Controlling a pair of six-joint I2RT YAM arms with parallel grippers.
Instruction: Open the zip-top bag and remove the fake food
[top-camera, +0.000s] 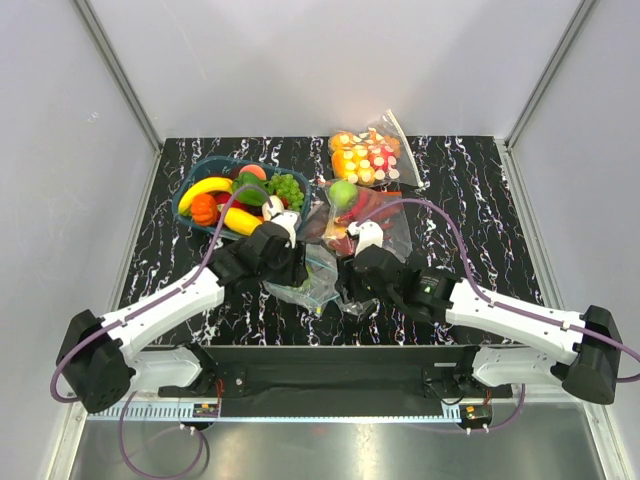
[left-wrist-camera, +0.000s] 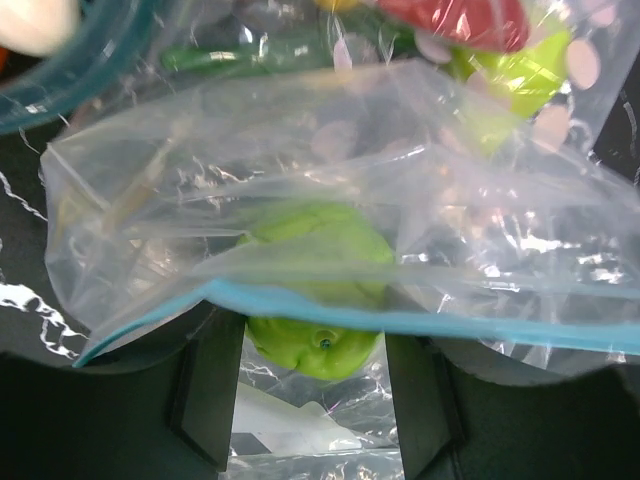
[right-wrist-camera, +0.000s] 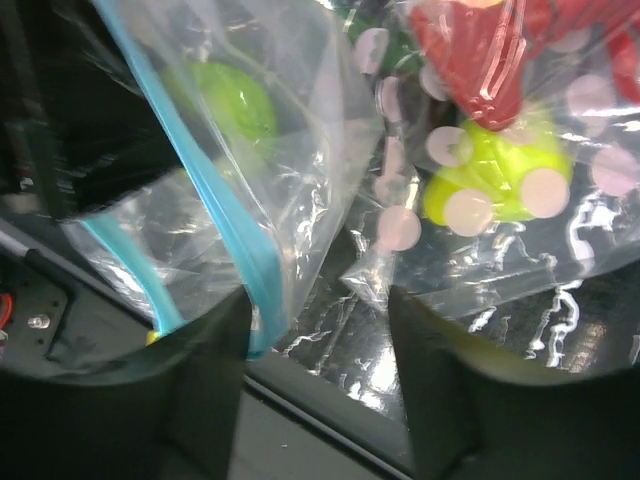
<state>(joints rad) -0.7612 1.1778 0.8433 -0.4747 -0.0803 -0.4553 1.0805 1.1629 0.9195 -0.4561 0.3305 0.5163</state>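
Centre of the overhead view: the zip-top bag (top-camera: 310, 282) lies crumpled on the black marbled table (top-camera: 470, 200), between both arms. The left gripper (left-wrist-camera: 315, 345) is spread wide, and a green fruit (left-wrist-camera: 315, 285) inside the bag sits between its fingers. The right gripper (right-wrist-camera: 320, 325) also gapes and holds nothing, with the bag's teal strip just beside it.

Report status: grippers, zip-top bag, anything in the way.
Left gripper straddling green round plastic fruit inside small clear zip-top bag with teal zipper strip; grip unclear. Right gripper open beside bag. Larger clear bag of red peppers close behind it.
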